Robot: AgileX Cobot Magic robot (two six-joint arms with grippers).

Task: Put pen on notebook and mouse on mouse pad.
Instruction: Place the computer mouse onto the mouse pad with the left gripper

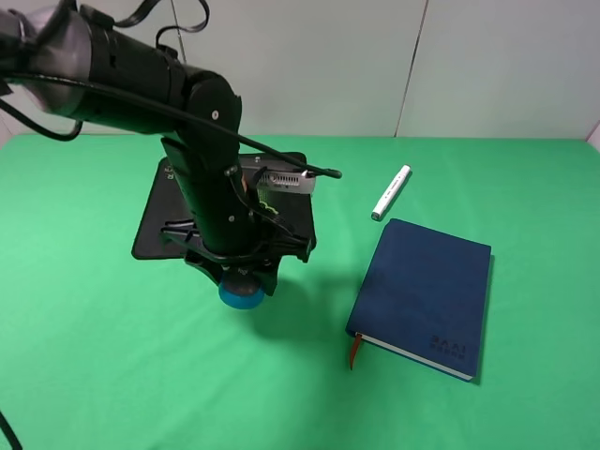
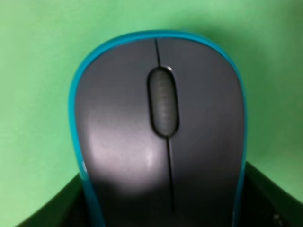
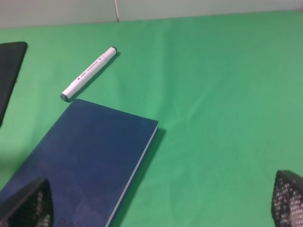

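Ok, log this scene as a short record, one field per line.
left gripper: shut on the mouse, just off the pad's near edge
right gripper: open, holding nothing, well away from the notebook
pen: lying on the cloth beyond the notebook, not touching it
notebook: closed, nothing on it
pad: partly hidden by the left arm, mouse not on it
task steps done: only the mouse picked up

Left hand (image 1: 240,279) clenched, right hand (image 3: 157,208) spread.
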